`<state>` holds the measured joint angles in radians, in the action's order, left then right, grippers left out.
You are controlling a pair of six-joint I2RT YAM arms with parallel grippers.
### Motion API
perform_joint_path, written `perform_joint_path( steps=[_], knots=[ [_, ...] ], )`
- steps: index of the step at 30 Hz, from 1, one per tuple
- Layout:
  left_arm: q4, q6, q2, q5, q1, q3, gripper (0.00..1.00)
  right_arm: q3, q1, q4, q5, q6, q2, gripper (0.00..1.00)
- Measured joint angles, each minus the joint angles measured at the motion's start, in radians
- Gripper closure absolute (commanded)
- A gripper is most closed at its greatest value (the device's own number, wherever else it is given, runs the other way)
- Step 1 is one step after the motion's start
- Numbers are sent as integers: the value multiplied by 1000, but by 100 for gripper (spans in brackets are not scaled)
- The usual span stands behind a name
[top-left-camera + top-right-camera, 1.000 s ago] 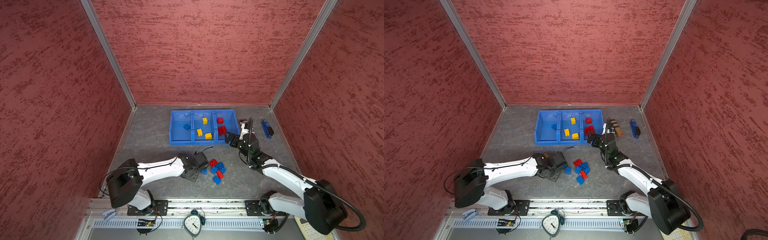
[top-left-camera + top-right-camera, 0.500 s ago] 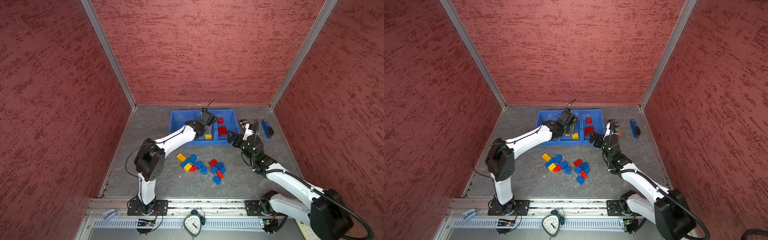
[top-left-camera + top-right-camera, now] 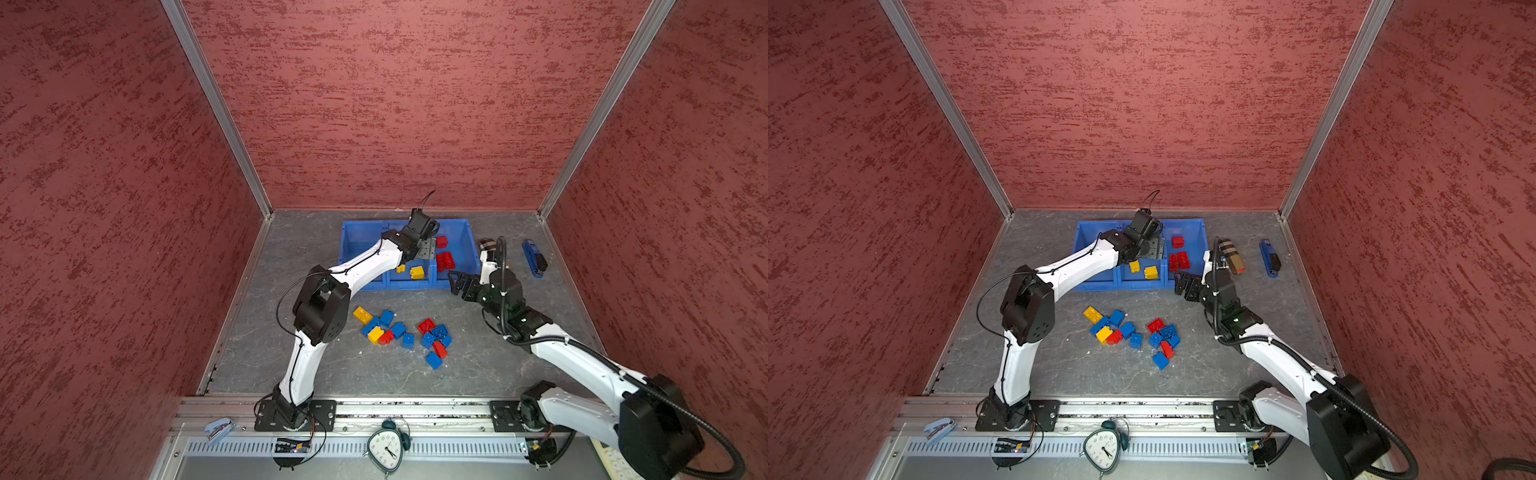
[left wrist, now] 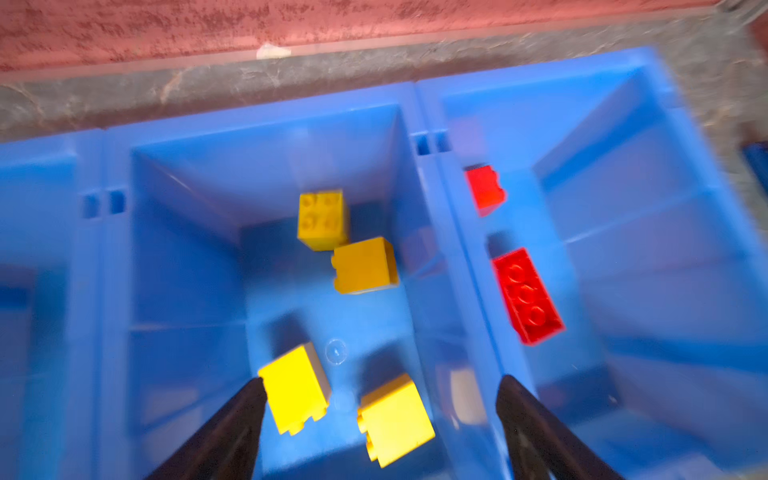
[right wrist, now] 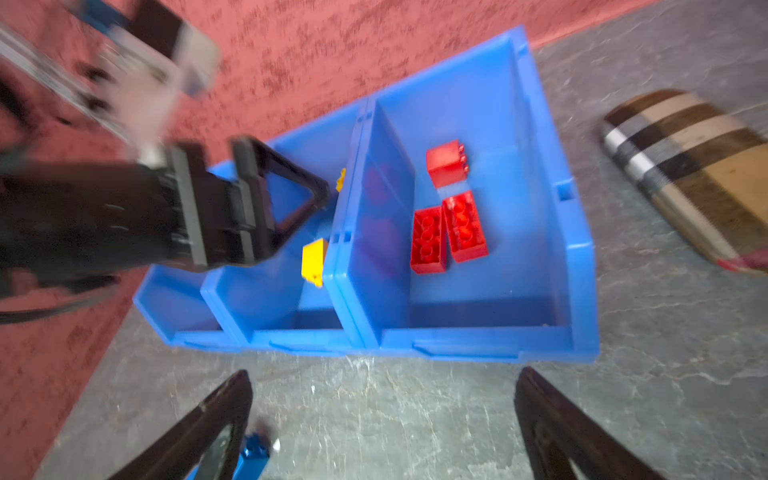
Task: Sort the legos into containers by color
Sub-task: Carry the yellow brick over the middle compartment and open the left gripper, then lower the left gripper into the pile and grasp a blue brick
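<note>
Yellow legos (image 4: 365, 266) are lying in the middle one of the containers (image 3: 353, 239), under the left gripper (image 4: 382, 382).
Its jaws are standing spread, holding nothing, above the containers sitting at the table's (image 3: 299, 249) far edge. Red legos (image 3: 444, 259) are resting in the container nearest the table's right edge. Mixed loose legos (image 3: 399, 332) are lying mid-table. The right gripper (image 5: 385, 374), jaws wide and empty, is hovering just before the containers' near wall.
</note>
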<state>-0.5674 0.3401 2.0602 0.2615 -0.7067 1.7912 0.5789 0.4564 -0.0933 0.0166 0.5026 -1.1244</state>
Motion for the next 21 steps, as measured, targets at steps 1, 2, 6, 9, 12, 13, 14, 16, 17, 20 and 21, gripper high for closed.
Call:
perform_joint_path(
  steps=[1, 2, 6, 9, 12, 13, 14, 16, 17, 20, 21],
  knots=[
    [8, 0, -49, -6, -11, -41, 3, 11, 0, 18, -15, -11, -14, 1],
    [12, -3, -98, -10, -21, -79, 2, 20, 0, 30, -24, -18, -27, 1],
    [43, -7, -351, -18, -90, -280, 6, 30, 0, 53, -11, -20, -61, 1],
    [44, -17, -511, -30, -154, -427, 12, 32, 0, 77, 51, 5, -70, 1],
    [-6, -11, -603, -82, -222, -565, 24, 36, 0, 85, 109, 24, -73, 1],
    [-39, 5, -610, -103, -245, -602, 27, 37, 0, 84, 127, 29, -73, 1],
    [-69, 21, -607, -121, -263, -630, 28, 37, 0, 84, 137, 33, -73, 1],
    [-134, 70, -577, -153, -292, -675, 27, 37, 0, 83, 159, 40, -73, 1],
    [-154, 91, -561, -161, -298, -687, 27, 37, 0, 83, 165, 42, -73, 1],
    [-208, 152, -473, -176, -298, -687, 33, 37, 0, 82, 175, 48, -73, 1],
    [-219, 166, -438, -176, -297, -676, 36, 37, 0, 82, 176, 51, -74, 1]
  ],
)
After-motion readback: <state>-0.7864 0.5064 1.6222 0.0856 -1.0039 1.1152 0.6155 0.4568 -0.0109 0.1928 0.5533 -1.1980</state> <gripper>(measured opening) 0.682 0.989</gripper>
